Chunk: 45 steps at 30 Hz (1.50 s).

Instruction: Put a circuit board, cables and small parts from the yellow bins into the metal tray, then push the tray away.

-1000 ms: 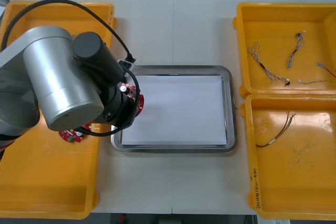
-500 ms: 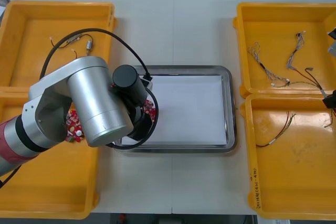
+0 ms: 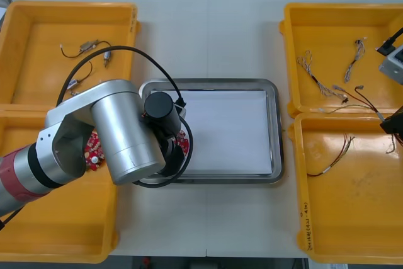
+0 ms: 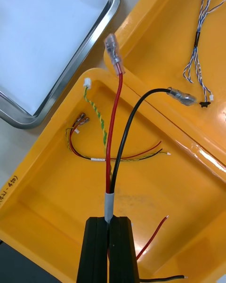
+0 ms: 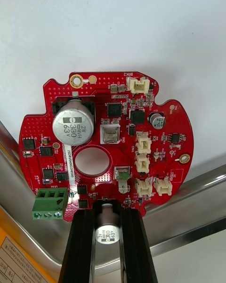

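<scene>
My left gripper (image 5: 107,215) is shut on the edge of a round red circuit board (image 5: 108,137), its fingers either side of a small capacitor. The board hangs over the white inside of the metal tray (image 5: 190,202), just within its rim. From the front, that board (image 3: 183,143) shows under the left arm at the left edge of the tray (image 3: 274,131). At the right table edge, my right gripper (image 4: 109,222) is shut on a red and black cable (image 4: 113,137). This cable (image 3: 368,102) trails over the wall between the two right bins.
Another red board lies in the near left bin. A black cable with metal parts (image 3: 85,47) lies in the far left bin. The far right bin (image 3: 296,48) holds blue and white cables (image 4: 200,43). A red and yellow cable (image 4: 117,157) lies in the near right bin (image 3: 302,218).
The left arm has carried the board rightward from the near left bin to over the tray's left edge. The right gripper has come in at the right edge, with the cable in it.
</scene>
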Each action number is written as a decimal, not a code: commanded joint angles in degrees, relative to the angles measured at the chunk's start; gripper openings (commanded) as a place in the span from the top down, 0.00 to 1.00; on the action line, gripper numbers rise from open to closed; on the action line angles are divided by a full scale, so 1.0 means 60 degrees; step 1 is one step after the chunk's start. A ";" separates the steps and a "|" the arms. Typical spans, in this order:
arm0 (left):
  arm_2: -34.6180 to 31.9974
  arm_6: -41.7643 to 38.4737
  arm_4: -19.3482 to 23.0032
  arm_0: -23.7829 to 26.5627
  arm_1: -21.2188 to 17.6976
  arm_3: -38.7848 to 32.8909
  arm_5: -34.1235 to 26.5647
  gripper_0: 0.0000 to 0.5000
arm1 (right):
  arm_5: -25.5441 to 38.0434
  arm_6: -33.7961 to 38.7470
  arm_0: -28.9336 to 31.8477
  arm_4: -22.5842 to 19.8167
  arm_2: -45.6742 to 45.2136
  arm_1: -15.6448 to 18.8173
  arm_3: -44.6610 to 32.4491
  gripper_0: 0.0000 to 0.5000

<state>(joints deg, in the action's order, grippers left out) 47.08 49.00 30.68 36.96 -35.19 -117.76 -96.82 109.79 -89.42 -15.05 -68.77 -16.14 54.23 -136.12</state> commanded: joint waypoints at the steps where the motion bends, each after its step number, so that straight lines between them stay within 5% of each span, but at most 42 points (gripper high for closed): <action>1: 0.0386 -0.1120 -0.0337 0.0315 0.0167 0.0041 0.0228 0.99 | 0.0036 -0.0405 -0.0232 0.0182 0.0126 0.0424 -0.0253 1.00; 3: 0.0445 -0.1179 -0.0381 0.0300 0.0137 0.0085 0.0301 0.75 | 0.0036 -0.0492 -0.0246 0.0270 0.0155 0.0424 -0.0268 1.00; 4: 0.0460 -0.1223 -0.0381 0.0300 0.0108 0.0114 0.0301 0.51 | 0.0036 -0.0536 -0.0246 0.0314 0.0170 0.0424 -0.0253 1.00; 5: 0.0474 -0.1252 -0.0367 0.0285 0.0108 0.0114 0.0301 0.38 | 0.0036 -0.0566 -0.0232 0.0343 0.0185 0.0424 -0.0253 1.00; 13: 0.0474 -0.1340 -0.0410 0.0256 0.0049 0.0099 0.0301 0.00 | 0.0036 -0.0815 -0.0246 0.0504 0.0185 0.0424 -0.0253 1.00; 20: -0.0068 -0.1384 -0.0205 0.0241 -0.0068 -0.0237 0.0067 0.00 | 0.0036 -0.0947 -0.0246 0.0519 0.0185 0.0424 -0.0121 1.00; 34: -0.3173 -0.1047 0.1757 0.0256 -0.0947 -0.1556 -0.2072 0.00 | 0.0036 -0.1166 -0.0246 0.0622 0.0170 0.0410 0.0025 1.00; 45: -0.5517 -0.0637 0.2666 0.0241 -0.1665 -0.1395 -0.2197 0.00 | 0.0036 -0.1254 -0.0246 0.0607 0.0185 0.0424 0.0025 1.00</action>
<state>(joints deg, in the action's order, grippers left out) 18.13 44.81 44.87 36.97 -41.97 -125.14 -109.50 109.79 -95.33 -15.07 -65.42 -15.69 54.42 -135.78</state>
